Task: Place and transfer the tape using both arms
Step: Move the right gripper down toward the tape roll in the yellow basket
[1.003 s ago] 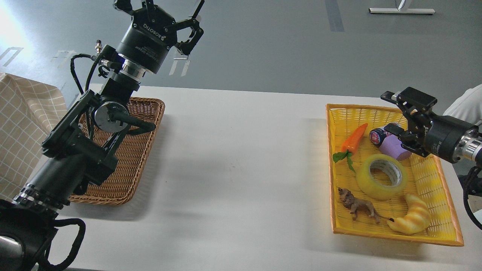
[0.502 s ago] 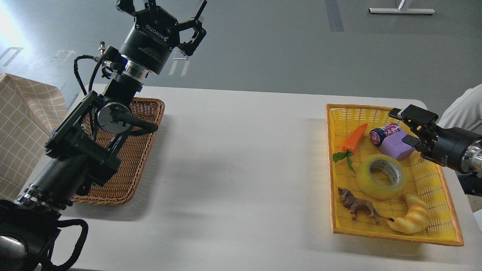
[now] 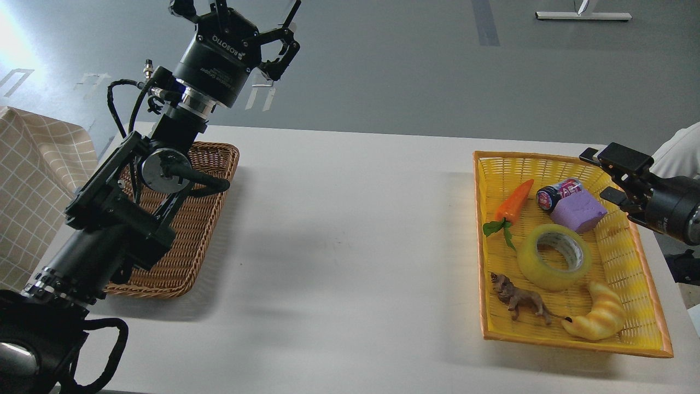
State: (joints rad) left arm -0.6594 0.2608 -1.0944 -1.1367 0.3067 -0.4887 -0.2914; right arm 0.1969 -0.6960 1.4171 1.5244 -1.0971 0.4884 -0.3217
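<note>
**Reporter:** Where is the tape (image 3: 554,256)?

**Editor:** Flat on its side in the yellow basket (image 3: 648,273), core opening facing up, ringed by a toy carrot (image 3: 514,202), a purple block (image 3: 577,213), a lion figure (image 3: 518,301) and a croissant toy (image 3: 599,317). Lying flat, its rim and core wall look open to a pinch from above.

**Reporter:** And the fingers?

**Editor:** The right gripper (image 3: 601,175) hovers at the basket's far right edge, fingers apart and empty, above and well apart from the roll. The left gripper (image 3: 240,16) is raised high beyond the brown wicker basket (image 3: 210,186), fingers spread, holding nothing, likely waiting to receive the hand-over.
</note>
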